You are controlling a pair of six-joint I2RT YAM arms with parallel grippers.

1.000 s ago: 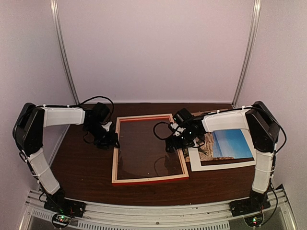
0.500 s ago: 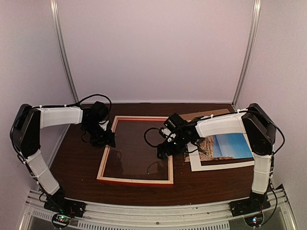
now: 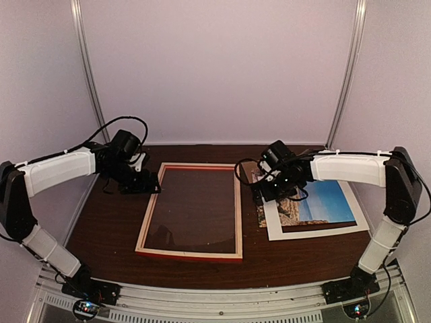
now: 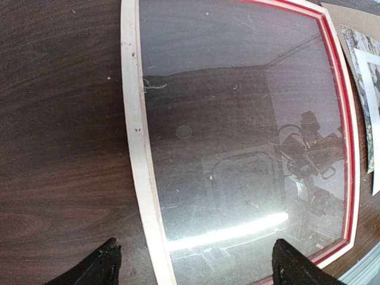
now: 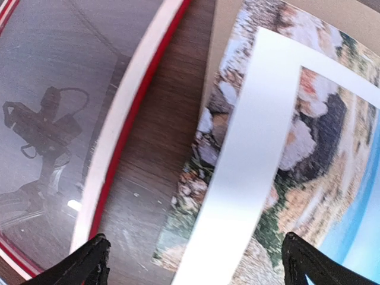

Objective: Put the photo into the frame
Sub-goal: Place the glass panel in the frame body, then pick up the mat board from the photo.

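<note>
There are two claws, a left claw [image 4: 199,266] and a right claw [image 5: 200,260]. One frame [image 3: 151,222] lies below the left claw. One photo [image 3: 330,200], one white mat [image 3: 316,233] and one brown board [image 5: 215,53] lie below the right claw. There is one table [image 3: 108,229].

My dark wooden table [image 3: 108,229] is carrying a white mat [image 3: 310,233], lying flat on its right half, and a brown backing board [image 5: 222,35] is peeking out beneath it (only an edge is showing). Pale walls [image 3: 215,67] are closing it in.
</note>
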